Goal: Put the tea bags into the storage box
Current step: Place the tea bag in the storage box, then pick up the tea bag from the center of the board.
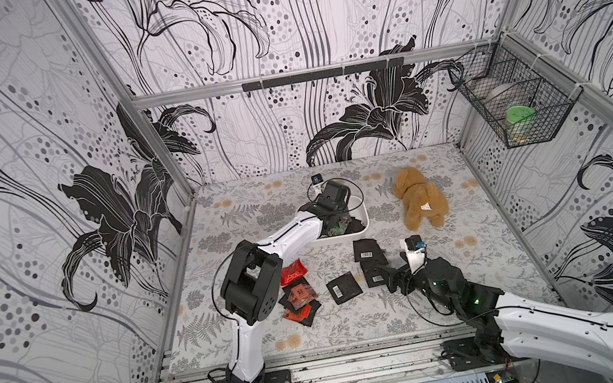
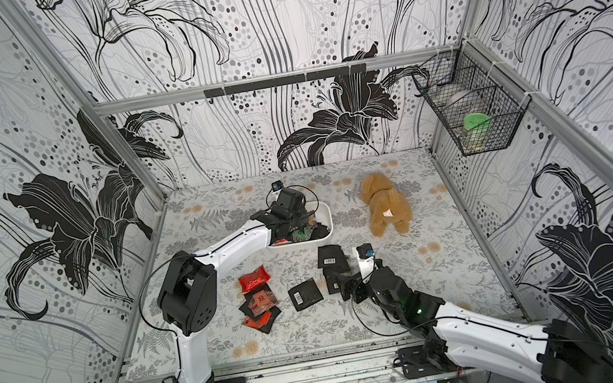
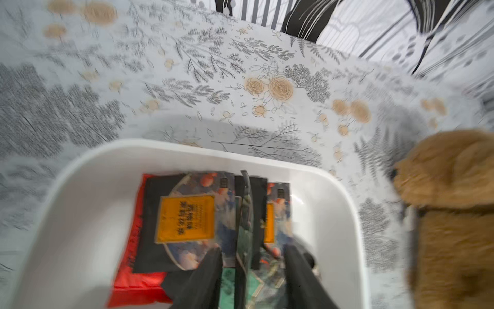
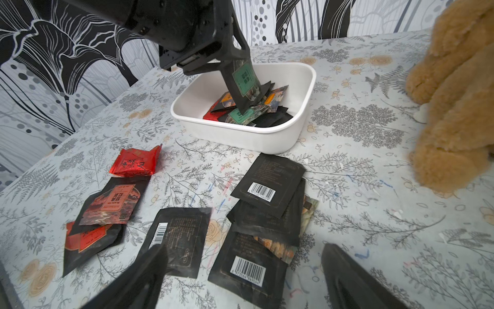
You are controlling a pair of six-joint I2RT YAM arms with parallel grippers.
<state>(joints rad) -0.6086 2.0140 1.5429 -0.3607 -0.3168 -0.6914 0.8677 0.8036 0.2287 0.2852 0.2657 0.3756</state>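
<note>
Floral tabletop (image 4: 374,240): right gripper (image 4: 244,250) low, jaws wide apart, empty; black barcode tea bags (image 4: 267,184) stacked just beyond jaws, red ones (image 4: 133,163) off toward left arm. Farther: left gripper (image 3: 252,256) inside storage box (image 4: 240,136), jaws parted, green sachet (image 3: 244,214) loose between, drop step likely. Box part-filled with several sachets (image 3: 187,219). Next: lower right, pinch top bag edge

Overhead stereo pair, close wrist views

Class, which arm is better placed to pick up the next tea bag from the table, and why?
Right. The right gripper stands open at the loose tea bags; the left gripper is away at the box.
</note>
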